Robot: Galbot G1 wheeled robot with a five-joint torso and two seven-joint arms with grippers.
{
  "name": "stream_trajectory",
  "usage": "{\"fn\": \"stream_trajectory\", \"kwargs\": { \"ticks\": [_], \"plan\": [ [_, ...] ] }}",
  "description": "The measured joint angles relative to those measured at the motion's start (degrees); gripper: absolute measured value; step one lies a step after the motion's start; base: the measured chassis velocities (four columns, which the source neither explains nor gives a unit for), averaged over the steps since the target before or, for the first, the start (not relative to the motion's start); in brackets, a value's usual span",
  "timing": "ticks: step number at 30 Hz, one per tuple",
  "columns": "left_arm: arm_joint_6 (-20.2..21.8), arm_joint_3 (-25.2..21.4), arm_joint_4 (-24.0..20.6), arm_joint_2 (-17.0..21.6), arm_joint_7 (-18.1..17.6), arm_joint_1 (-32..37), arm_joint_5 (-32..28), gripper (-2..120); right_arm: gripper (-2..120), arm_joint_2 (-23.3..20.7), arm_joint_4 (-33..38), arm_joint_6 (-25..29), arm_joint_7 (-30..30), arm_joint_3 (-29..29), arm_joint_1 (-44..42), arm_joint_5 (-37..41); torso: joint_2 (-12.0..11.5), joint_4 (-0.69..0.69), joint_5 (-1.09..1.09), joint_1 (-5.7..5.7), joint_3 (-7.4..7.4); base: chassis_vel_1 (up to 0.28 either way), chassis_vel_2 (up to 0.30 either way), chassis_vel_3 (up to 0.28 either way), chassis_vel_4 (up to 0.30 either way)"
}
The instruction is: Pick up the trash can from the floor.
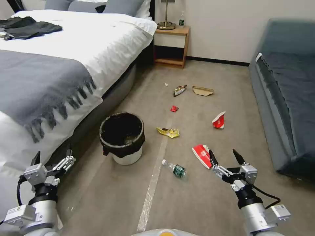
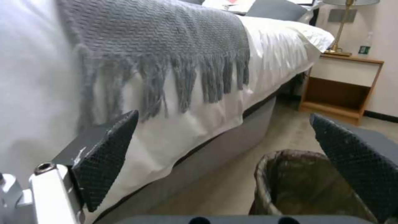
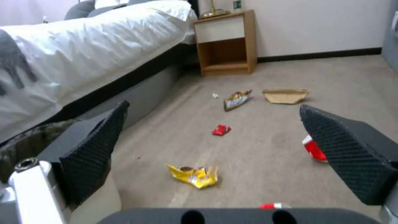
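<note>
Job not started yet. The trash can [image 1: 122, 137] sat on the floor [image 1: 203, 203] by the bed [image 1: 65, 49], untouched. Left claw [image 1: 52, 158] & right claw [image 1: 227, 156] hung near, both w/ fingers apart, holding nothing.

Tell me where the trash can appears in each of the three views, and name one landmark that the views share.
Head view: the trash can stands on the carpet left of centre, beside the bed.
Left wrist view: the black-lined rim of the trash can sits low, just before the open left hand.
Right wrist view: a slice of it lies at the picture's edge, partly behind one finger of the open right hand.
Shared landmark: the wooden nightstand.
</note>
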Motion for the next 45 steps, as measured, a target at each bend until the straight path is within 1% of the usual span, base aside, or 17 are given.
{"fn": "stream_trajectory", "kwargs": {
  "ticks": [12, 20, 21, 22, 24, 25, 26, 27, 28, 29, 30, 32, 33, 35, 38, 40, 45],
  "plan": [
    [0.1, -0.2, 0.4, 0.2, 0.0, -0.3, -0.1, 100, 100, 0.0, -0.4, 0.0, -0.1, 0.2, 0.3, 0.0, 0.0, 0.00, 0.01, 0.01, 0.01, -0.131, 0.130, 0.125, -0.129],
    [0.6, -0.4, 0.5, 0.8, -0.4, -0.6, -0.8, 100, 100, 0.0, -0.4, -0.1, -0.1, 0.3, 0.2, 0.0, 0.0, 0.01, 0.00, 0.00, 0.00, -0.011, 0.015, 0.021, -0.008],
    [2.4, -0.1, -2.1, 1.5, -0.9, -0.5, -3.2, 100, 100, -0.1, -0.4, 0.0, -0.2, 0.5, 0.2, 0.0, 0.0, 0.00, 0.01, 0.00, 0.00, 0.000, 0.000, 0.000, 0.000],
    [2.4, -0.1, -2.1, 1.5, -0.9, -0.5, -3.2, 100, 100, -0.1, -0.4, 0.0, -0.2, 0.5, 0.2, 0.0, 0.0, 0.00, 0.01, 0.00, 0.00, 0.000, 0.000, 0.000, 0.000],
    [6.7, -0.5, -5.0, 3.4, -1.9, -1.4, -6.3, 100, 100, -0.4, -0.3, 0.0, -0.4, 0.7, 0.1, 0.0, 0.0, 0.00, 0.02, 0.00, 0.00, 0.000, 0.000, 0.000, 0.000],
    [6.7, -0.5, -5.0, 3.4, -1.9, -1.4, -6.3, 100, 100, -0.4, -0.3, 0.0, -0.4, 0.7, 0.1, 0.0, 0.0, 0.00, 0.02, 0.00, 0.00, 0.000, 0.000, 0.000, 0.000],
    [8.3, -1.0, -5.1, 4.5, -2.5, -2.2, -7.2, 100, 100, -0.5, -0.3, 0.0, -0.5, 0.7, 0.1, 0.0, 0.0, 0.01, 0.01, 0.00, 0.00, 0.000, 0.000, 0.000, 0.000],
    [11.3, -1.7, -4.6, 6.8, -3.6, -4.0, -8.7, 100, 100, -0.8, -0.3, 0.0, -0.5, 0.5, 0.2, 0.0, 0.0, 0.00, 0.02, 0.00, 0.00, 0.000, 0.000, 0.000, 0.000],
    [11.3, -1.7, -4.6, 6.8, -3.6, -4.0, -8.7, 100, 100, -0.8, -0.3, 0.0, -0.5, 0.5, 0.2, 0.0, 0.0, 0.00, 0.02, 0.00, 0.00, 0.000, 0.000, 0.000, 0.000],
    [13.7, -1.9, -3.9, 8.5, -4.6, -5.2, -10.2, 100, 100, -1.0, -0.4, 0.0, -0.5, 0.3, 0.2, -0.1, 0.0, 0.02, 0.00, 0.00, 0.00, 0.000, 0.000, 0.000, 0.000],
    [13.7, -1.9, -3.9, 8.5, -4.6, -5.2, -10.2, 100, 100, -1.0, -0.4, 0.0, -0.5, 0.3, 0.2, -0.1, 0.0, 0.02, 0.00, 0.00, 0.00, 0.000, 0.000, 0.000, 0.000],
    [19.2, -2.1, -1.5, 12.5, -6.7, -8.6, -13.9, 100, 100, -0.9, -0.8, 0.0, -0.5, 0.2, -0.1, -0.5, 0.0, 0.01, 0.00, 0.00, 0.00, 0.000, 0.000, 0.000, 0.000],
    [19.2, -2.1, -1.5, 12.5, -6.7, -8.6, -13.9, 100, 100, -0.9, -0.8, 0.0, -0.5, 0.2, -0.1, -0.5, 0.0, 0.01, 0.00, 0.00, 0.00, 0.000, 0.000, 0.000, 0.000],
    [23.3, -1.4, 1.2, 15.2, -8.4, -11.8, -17.1, 100, 100, -0.6, -0.8, 0.2, -0.5, 0.4, -0.6, -1.0, 0.0, 0.00, 0.01, 0.00, 0.00, 0.000, 0.000, 0.000, 0.000],
    [24.6, -0.8, 2.8, 16.3, -9.3, -13.5, -18.5, 100, 100, -0.4, -0.8, 0.2, -0.5, 0.4, -0.8, -1.2, 0.0, 0.00, 0.00, 0.00, 0.00, 0.000, 0.000, 0.000, 0.000],
    [27.1, 0.9, 6.3, 18.5, -10.8, -17.4, -22.4, 100, 100, 0.2, -0.6, 0.3, -0.5, 0.6, -1.3, -1.9, 0.0, -0.01, 0.02, 0.00, 0.00, 0.000, 0.000, 0.000, 0.000],
    [29.1, 2.9, 9.2, 20.2, -11.9, -20.8, -26.4, 100, 100, 1.0, -0.3, 0.5, -0.5, 0.9, -1.8, -2.8, 0.0, 0.00, 0.01, 0.00, 0.00, 0.000, 0.000, 0.000, 0.000]
  ]
}}
